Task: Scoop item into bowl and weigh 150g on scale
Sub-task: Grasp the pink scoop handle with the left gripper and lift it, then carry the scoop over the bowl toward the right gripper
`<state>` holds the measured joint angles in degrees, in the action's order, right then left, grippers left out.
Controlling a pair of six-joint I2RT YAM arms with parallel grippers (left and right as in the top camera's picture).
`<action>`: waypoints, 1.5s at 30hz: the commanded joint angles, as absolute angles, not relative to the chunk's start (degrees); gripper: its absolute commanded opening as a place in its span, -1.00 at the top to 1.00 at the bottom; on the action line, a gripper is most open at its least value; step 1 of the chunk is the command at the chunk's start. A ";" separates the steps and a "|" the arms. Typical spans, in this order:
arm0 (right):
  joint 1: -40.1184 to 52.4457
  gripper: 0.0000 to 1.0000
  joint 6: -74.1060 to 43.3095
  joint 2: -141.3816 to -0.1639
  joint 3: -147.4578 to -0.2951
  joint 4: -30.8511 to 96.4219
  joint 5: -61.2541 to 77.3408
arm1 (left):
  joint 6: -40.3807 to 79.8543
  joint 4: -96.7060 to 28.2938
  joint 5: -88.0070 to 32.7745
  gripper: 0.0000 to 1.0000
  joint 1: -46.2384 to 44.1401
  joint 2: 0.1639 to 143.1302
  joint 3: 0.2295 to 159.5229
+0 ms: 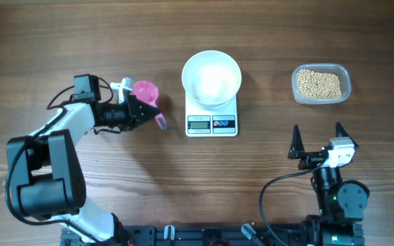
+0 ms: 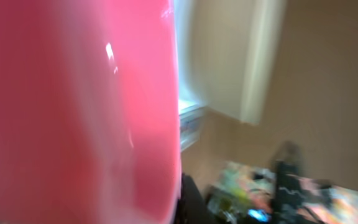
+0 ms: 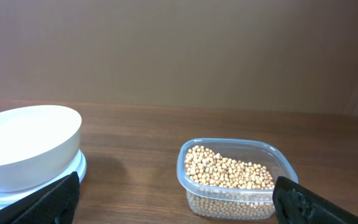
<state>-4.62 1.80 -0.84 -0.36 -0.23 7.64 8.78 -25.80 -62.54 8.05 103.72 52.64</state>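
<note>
Beyond bowl (image 3: pixel 23 143) and wood-grain table (image 3: pixel 154 137), plain tan wall (image 3: pixel 179 50)

White bowl (image 1: pixel 211 78) atop scale (image 1: pixel 211 124), tan beans (image 1: pixel 319 84) apart

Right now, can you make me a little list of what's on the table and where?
bowl: white, looks empty, sitting on the scale
scale: middle of the table
beans: in the clear container, right of the scale
scoop: pink, left of the scale
left tool: shut on the scoop
right tool: open, holding nothing
</note>
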 commanded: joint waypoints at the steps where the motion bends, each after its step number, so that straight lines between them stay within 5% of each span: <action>1: -4.34 -0.99 1.45 -0.43 -0.30 -0.38 7.03 | 12.45 -21.89 -90.35 0.92 8.23 103.70 52.51; 10: -4.34 -1.00 1.45 -0.43 -0.30 -0.40 7.05 | 12.45 -26.76 -90.32 0.92 -0.43 87.42 52.51; 15: -4.34 -0.99 -43.46 -0.43 -0.30 -1.93 32.40 | 30.30 -23.51 -72.07 0.92 -6.66 74.91 52.51; 19: -4.34 -0.99 -74.19 -0.43 -0.30 -6.85 29.10 | 44.27 -12.08 -70.32 0.92 -6.66 73.60 52.51; 22: -4.34 -1.00 -76.25 -0.43 -0.47 -24.01 32.18 | 56.60 -5.26 -65.93 0.92 -6.66 73.60 52.51; 30: -4.34 -0.99 -85.25 -17.69 -13.54 -24.36 40.16 | 76.99 19.75 -46.54 0.92 -17.34 73.60 52.51; 33: -4.34 -0.99 -77.76 -36.77 -26.33 -21.65 54.28 | 77.01 18.85 -37.26 0.92 -22.55 73.69 52.51; 36: -4.34 -0.99 -85.93 -50.48 -31.53 -24.53 66.41 | 77.01 18.81 -31.18 0.92 -26.68 73.93 52.51; 37: -4.34 -0.93 -91.94 -53.84 -31.53 -25.78 68.16 | 77.01 18.61 -29.54 0.92 -27.83 74.02 52.51; 38: -4.32 -0.57 -94.19 -56.53 -31.51 -27.14 70.15 | 77.01 18.59 -28.60 0.92 -28.62 74.06 52.51; 39: -3.70 -0.44 -95.13 -59.09 -31.51 -30.70 71.68 | 77.01 18.57 -27.62 0.92 -29.30 74.17 52.51; 45: 4.23 -0.72 -94.08 -61.19 -31.57 -47.09 67.85 | 79.59 9.04 -22.04 0.92 -31.31 74.28 52.51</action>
